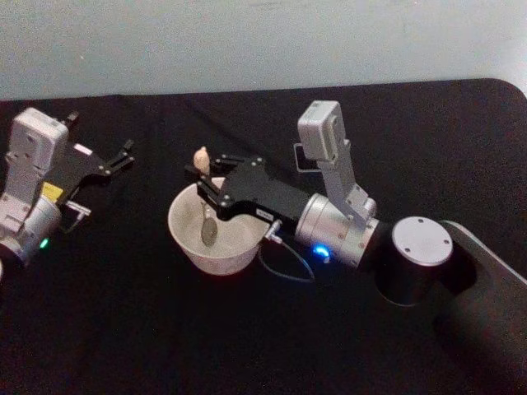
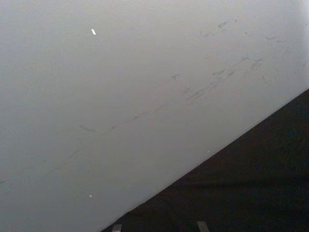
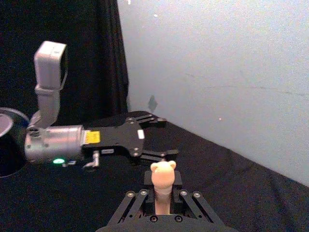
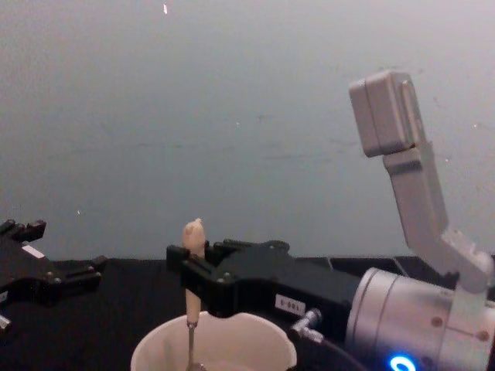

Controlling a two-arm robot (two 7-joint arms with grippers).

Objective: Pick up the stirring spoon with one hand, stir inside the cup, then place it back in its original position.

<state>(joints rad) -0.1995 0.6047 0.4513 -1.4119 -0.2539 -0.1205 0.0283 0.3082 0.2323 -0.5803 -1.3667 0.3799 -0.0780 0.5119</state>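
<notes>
Right end effector (image 1: 206, 174) was clenched on the stirring spoon (image 1: 208, 233) at the centre of the head view, holding it upright with its metal bowl inside the cup (image 1: 177, 218) on the black tabletop (image 1: 123, 329). Left end effector (image 1: 123, 156) sat at upper left, fingers spread.

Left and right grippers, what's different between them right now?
The right gripper is shut on the stirring spoon; the left gripper is open and empty. The right gripper reaches over the cup, spoon bowl inside it; the left gripper sits aside over the black table. Both are black on silver-grey arms.
</notes>
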